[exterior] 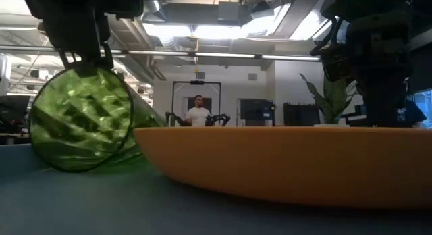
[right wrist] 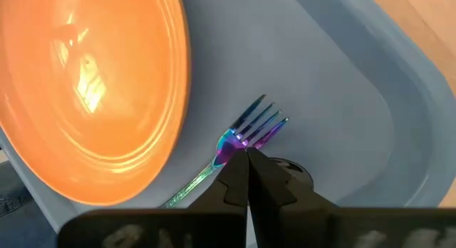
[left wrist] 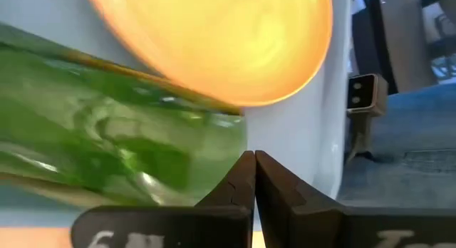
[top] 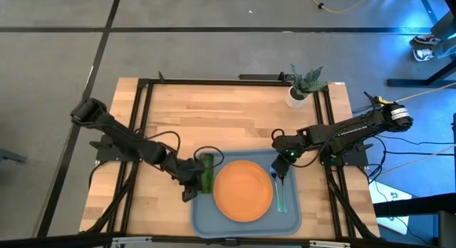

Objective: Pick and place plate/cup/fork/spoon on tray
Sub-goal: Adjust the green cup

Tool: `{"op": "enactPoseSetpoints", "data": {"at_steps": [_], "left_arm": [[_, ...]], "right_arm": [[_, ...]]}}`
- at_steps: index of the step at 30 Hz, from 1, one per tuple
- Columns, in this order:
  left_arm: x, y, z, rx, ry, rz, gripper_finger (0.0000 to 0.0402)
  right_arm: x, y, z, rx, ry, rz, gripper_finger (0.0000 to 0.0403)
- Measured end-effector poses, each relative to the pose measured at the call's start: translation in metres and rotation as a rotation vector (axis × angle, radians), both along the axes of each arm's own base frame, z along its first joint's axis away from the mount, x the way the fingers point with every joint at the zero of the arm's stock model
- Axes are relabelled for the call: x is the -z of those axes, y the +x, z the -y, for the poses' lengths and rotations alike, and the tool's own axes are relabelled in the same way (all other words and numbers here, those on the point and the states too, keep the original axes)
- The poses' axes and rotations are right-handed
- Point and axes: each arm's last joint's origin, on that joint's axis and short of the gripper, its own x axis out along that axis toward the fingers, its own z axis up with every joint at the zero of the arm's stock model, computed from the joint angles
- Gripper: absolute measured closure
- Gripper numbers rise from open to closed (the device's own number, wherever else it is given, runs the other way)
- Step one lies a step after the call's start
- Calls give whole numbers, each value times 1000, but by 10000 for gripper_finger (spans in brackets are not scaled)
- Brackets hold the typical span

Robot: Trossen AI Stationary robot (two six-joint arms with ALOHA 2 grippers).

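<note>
Left tool (left wrist: 254, 178) fingers together, beside the translucent green tumbler (top: 206, 172) lying in the grey-blue plastic tray (top: 292, 214), right tool (right wrist: 246, 178) fingers together, above the purple-headed fork (right wrist: 246, 134) beside the round orange plate (top: 243, 190)

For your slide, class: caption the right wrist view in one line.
Shut right gripper poised over the fork lying on the tray beside the plate.
</note>
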Motion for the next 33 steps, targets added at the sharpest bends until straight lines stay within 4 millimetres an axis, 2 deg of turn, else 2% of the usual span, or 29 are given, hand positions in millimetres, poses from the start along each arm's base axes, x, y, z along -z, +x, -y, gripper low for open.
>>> {"op": "enactPoseSetpoints", "data": {"at_steps": [8,14,17,21,26,28,33], "left_arm": [[-8,-3,-8,-7,11,15,402],[-14,-5,-5,-33,19,21,401],[-30,-9,6,-34,72,2,401],[-64,-18,22,-85,188,-18,401],[-106,-36,41,-201,292,40,402],[-113,-37,51,-205,319,56,401],[-113,-37,71,-176,395,-25,402]], "right_arm": [[0,1,0,-2,-1,8,400],[-6,4,-1,-49,-19,46,400],[-9,6,-1,-72,-28,64,400],[-12,8,-2,-107,-37,85,400],[-19,12,-2,-179,-67,130,400],[-23,14,-3,-205,-79,149,400],[-39,21,-9,-250,-107,216,400]]}}
